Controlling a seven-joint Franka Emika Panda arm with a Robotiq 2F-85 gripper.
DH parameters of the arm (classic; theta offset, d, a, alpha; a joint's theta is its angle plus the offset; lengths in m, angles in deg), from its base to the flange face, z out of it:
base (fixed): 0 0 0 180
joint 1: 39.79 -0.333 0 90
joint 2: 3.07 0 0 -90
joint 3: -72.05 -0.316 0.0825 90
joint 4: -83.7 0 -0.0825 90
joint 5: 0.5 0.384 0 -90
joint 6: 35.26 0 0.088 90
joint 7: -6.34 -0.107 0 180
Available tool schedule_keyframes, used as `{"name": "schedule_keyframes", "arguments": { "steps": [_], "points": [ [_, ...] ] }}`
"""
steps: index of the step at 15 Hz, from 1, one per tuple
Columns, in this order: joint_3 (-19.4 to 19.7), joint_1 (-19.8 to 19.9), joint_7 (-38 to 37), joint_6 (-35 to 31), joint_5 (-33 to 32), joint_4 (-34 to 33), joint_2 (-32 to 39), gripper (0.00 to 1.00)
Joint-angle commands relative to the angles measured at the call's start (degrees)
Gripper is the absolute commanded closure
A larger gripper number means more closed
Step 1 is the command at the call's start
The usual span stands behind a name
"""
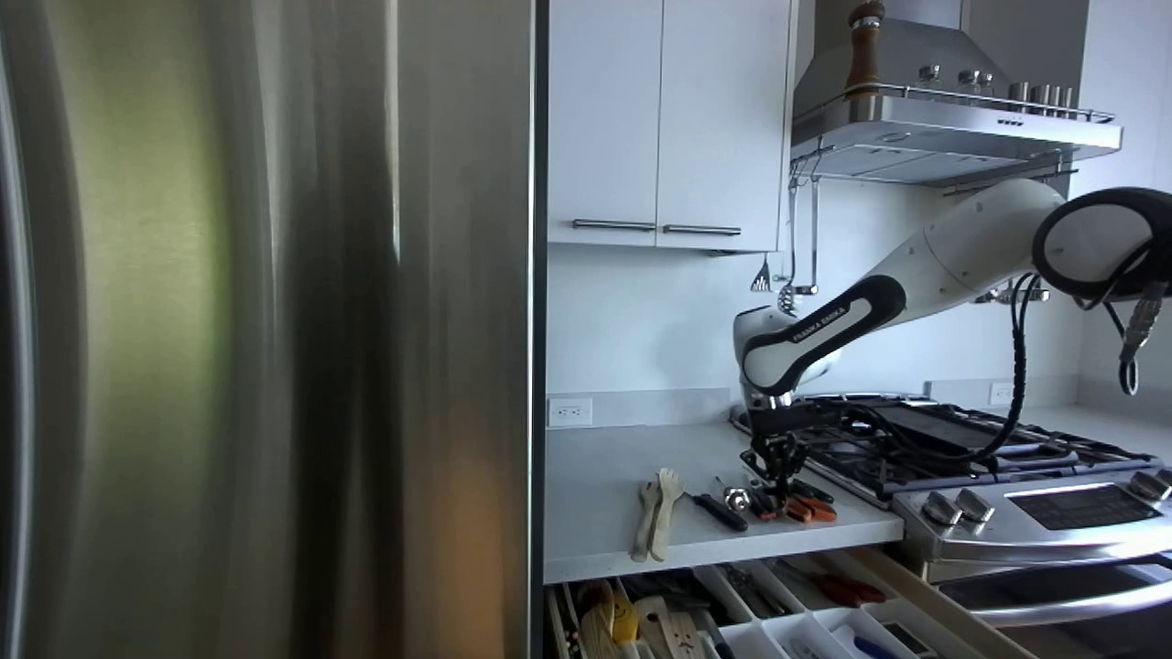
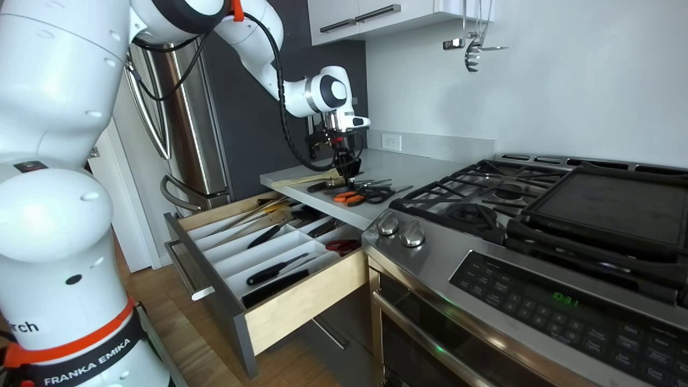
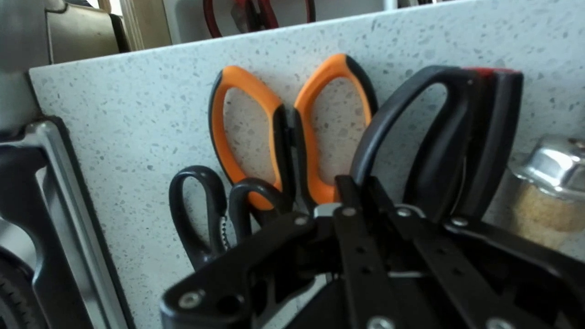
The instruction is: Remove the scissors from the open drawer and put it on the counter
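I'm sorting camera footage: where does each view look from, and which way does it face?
In an exterior view, from near the refrigerator: faces the counter, stove and range hood; the arm reaches in from picture right.
In an exterior view, from near the stove's control panel: faces across the open drawer towards the refrigerator; much of the arm shows.
Wrist view, on the wrist: faces down onto the counter and orange-handled scissors; only the gripper shows.
Both exterior views share the arm, open drawer, counter, stove and refrigerator.
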Motion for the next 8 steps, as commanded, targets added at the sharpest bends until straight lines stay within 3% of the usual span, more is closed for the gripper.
{"name": "schedule_keyframes", "arguments": {
  "steps": [1, 5, 8],
  "points": [
    [0.6, -0.6, 0.1, 1.6, -0.4, -2.2, 1.5, 0.65],
    [1.0, -0.6, 0.3, 2.1, -0.9, -2.0, 0.6, 0.36],
    [1.3, -0.1, 2.1, 3.3, -1.6, 2.3, -4.7, 0.15]
  ]
}}
